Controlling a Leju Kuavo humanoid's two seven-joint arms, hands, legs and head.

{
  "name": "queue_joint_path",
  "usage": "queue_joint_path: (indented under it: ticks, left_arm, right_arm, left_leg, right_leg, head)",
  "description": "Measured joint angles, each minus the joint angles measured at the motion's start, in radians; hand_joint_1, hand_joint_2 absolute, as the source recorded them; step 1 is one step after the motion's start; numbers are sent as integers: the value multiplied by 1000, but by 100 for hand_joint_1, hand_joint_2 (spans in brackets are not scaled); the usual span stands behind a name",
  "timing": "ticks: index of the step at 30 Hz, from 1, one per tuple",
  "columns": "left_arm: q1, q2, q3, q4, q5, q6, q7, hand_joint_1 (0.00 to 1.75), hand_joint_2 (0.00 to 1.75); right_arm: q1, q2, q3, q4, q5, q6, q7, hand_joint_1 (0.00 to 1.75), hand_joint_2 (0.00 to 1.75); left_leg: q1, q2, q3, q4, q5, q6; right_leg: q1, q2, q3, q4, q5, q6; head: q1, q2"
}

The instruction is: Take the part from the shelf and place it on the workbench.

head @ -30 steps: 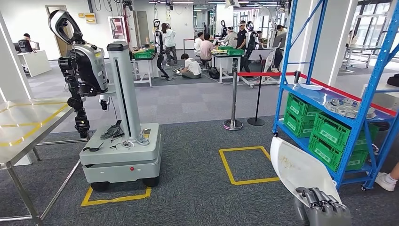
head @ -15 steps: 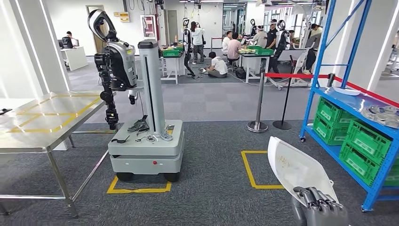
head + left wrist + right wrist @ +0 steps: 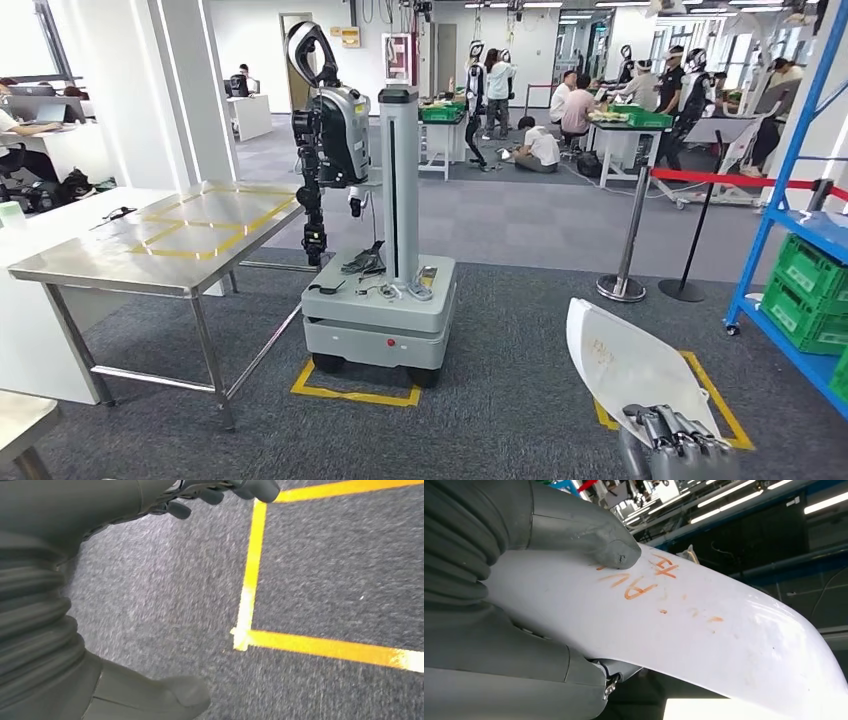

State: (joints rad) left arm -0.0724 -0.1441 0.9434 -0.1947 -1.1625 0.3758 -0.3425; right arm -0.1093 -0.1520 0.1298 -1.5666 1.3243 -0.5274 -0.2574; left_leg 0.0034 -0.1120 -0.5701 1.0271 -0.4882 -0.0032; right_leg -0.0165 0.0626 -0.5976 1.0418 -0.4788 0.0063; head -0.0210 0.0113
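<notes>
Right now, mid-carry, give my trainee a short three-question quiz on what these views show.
1. True or false: the right hand holds the white part.
2. Where is the metal workbench in the head view? A) ahead on the left B) beside the blue shelf C) behind the red barrier
3. Fill in: the orange handwriting on the part, seen in the right wrist view, lies just beyond the hand's ____.

Key
1. True; the fingers wrap its lower edge.
2. A; a grey wheeled robot base stands to the right of it.
3. Thumb, which presses on the part's white face.
</notes>
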Motion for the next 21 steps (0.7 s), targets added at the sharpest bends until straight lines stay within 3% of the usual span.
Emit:
queue_joint_path:
  ticks: [2,4,6,8,9,10,11,13,15,17,19,21]
  left_arm:
    - [2,0,0,0,-1,0,1,0,175]
    - [2,0,0,0,-2,0,1,0,175]
    - [-1,-1,0,0,-2,-1,1,0,175]
    - [-1,-1,0,0,-2,-1,1,0,175]
    - [0,-1,0,0,-2,-2,2,0,175]
    - [1,-1,0,0,-2,-2,2,0,175]
    - [2,-1,0,0,-2,-2,2,0,175]
    - [1,0,0,0,-2,-3,2,0,175]
    - [1,-1,0,1,-2,-3,2,0,175]
    - [2,-1,0,1,-2,-3,2,0,175]
    - [3,-1,0,1,-2,-3,2,0,175]
    - [1,-1,0,1,-1,-3,3,0,175]
  right_arm:
    - [-1,0,1,0,-1,0,1,175,175]
    - [-1,0,1,-2,-2,0,3,175,175]
    - [3,0,1,-3,-2,-1,5,175,175]
    - [9,0,1,-4,-3,-1,7,175,175]
    - [13,0,1,-4,-3,0,9,175,175]
    - [16,0,1,-4,-4,0,11,175,175]
    - [18,0,1,-4,-4,1,12,175,175]
    - [19,-1,1,-6,-4,1,15,175,175]
    - [19,-2,2,-8,-4,1,15,175,175]
    - [19,-3,2,-11,-4,1,15,175,175]
    - [18,-4,3,-14,-4,1,15,175,175]
    - [18,-8,4,-18,-4,0,15,175,175]
  left_leg:
    - [1,-6,-5,-2,0,-12]
    - [-1,39,-19,30,-21,-20]
    - [-1,93,-75,141,-76,-26]
    - [2,105,-142,262,-117,-31]
    - [2,106,-156,279,-109,-32]
    - [3,109,-149,256,-82,-33]
    - [3,118,-124,199,-42,-32]
    - [0,155,-62,66,19,-25]
    - [-5,172,-36,12,30,-11]
    - [-7,151,-34,11,27,4]
    - [-3,131,-25,5,25,16]
    - [1,110,-17,2,21,27]
  right_leg:
    - [0,-18,6,-7,1,-11]
    - [-3,-39,16,-16,1,-25]
    - [-2,-63,25,-19,-4,-35]
    - [-1,-87,31,-19,-12,-38]
    - [-1,-98,36,-19,-16,-37]
    - [-1,-109,41,-18,-21,-36]
    - [-1,-120,49,-18,-27,-33]
    - [2,-138,62,-17,-40,-24]
    - [8,-153,71,-16,-50,-13]
    - [9,-168,78,-20,-56,-2]
    - [5,-146,76,-2,-70,9]
    - [1,-96,25,94,-109,15]
  head:
    - [-1,0]
    - [-1,0]
    - [-2,0]
    - [-2,0]
    - [-2,0]
    - [-2,0]
    - [-2,0]
    - [-2,0]
    - [-1,0]
    - [0,0]
    - [0,0]
    - [2,0]
